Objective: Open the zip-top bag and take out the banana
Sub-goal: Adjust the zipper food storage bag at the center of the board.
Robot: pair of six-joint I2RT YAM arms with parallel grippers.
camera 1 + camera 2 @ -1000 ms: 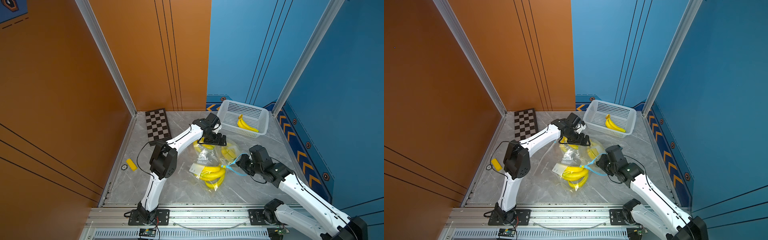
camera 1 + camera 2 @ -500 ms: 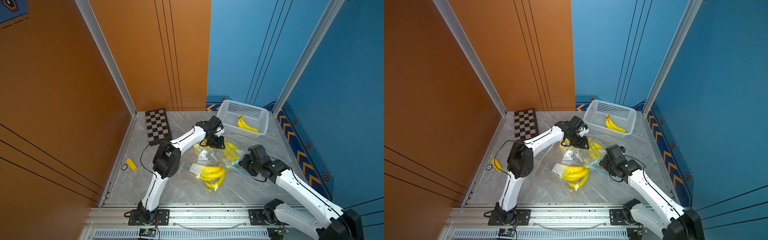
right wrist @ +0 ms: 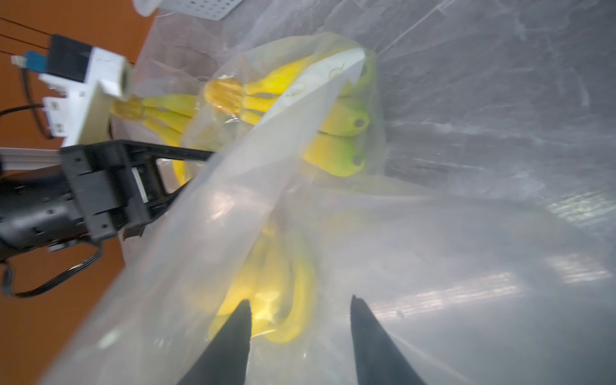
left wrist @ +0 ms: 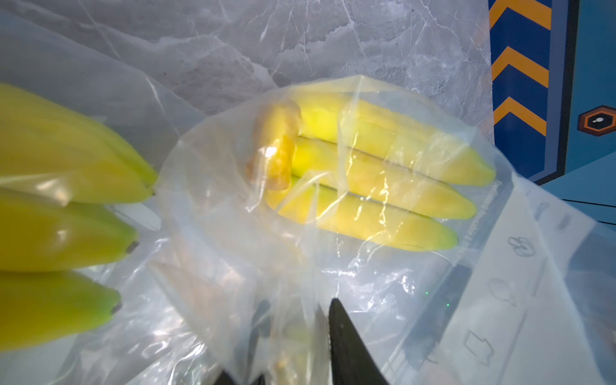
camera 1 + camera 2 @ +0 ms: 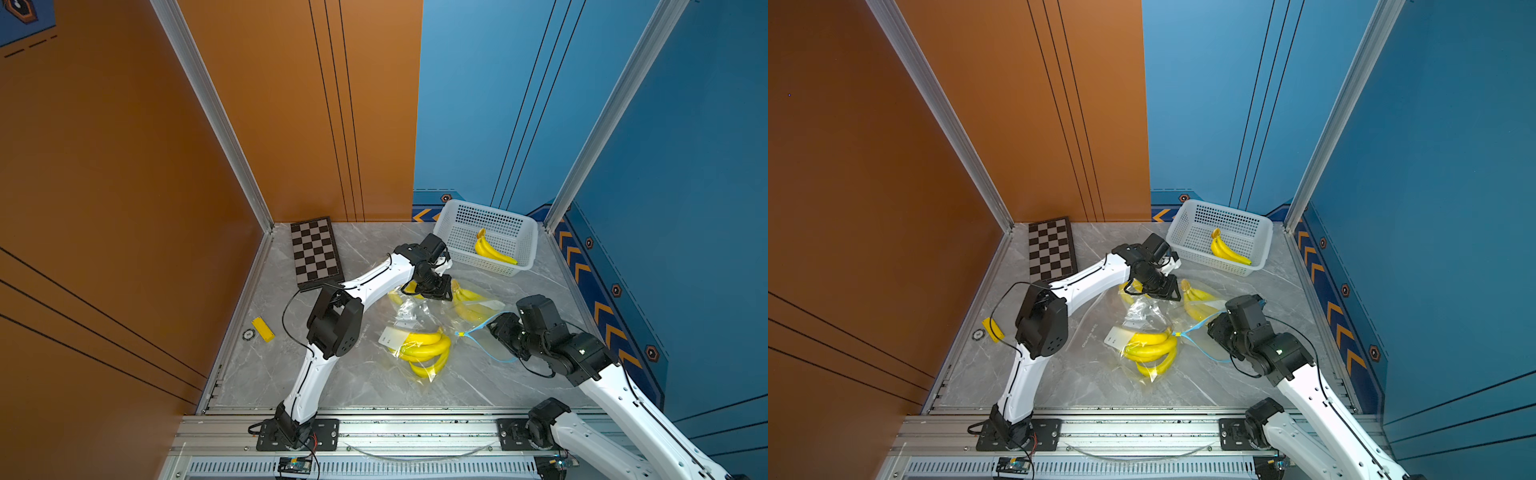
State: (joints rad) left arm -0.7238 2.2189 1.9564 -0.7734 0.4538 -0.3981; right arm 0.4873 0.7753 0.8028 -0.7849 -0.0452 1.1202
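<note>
**Desk:** Where did the zip-top bag [image 5: 489,306] lie?

**Photographer:** On the grey marble table [image 5: 365,386], right of centre, stretched between the two arms. Its banana bunch [image 5: 469,296] lay inside the clear film. That was about 4 o'clock from the left gripper [image 5: 441,292], and between 10 and 11 o'clock from the right gripper [image 5: 494,328].

**Desk:** And the jaws?

**Photographer:** The left pair stood narrow, with a fold of the bag's film bunched between the dark fingers [image 4: 346,346]. The bunch's stem sat just beyond them, inside the bag. The right pair stood partly apart at the bag's mouth, where the blue zip [image 5: 478,328] gaped in a loop, and gripped nothing I could make out. In the right wrist view they framed hazy film, with a blur of yellow close ahead.

**Desk:** What else was on the table?

**Photographer:** A second bagged bunch [image 5: 424,349] lay near table centre, at 7 o'clock from the first. A third bunch [image 4: 66,206] sat just beside the left gripper, at its 9 o'clock. A white basket [image 5: 505,269] at the table's 1 o'clock held more bananas [image 5: 492,251]. A checkerboard [image 5: 315,253] lay at 11 o'clock, against the orange wall.
</note>
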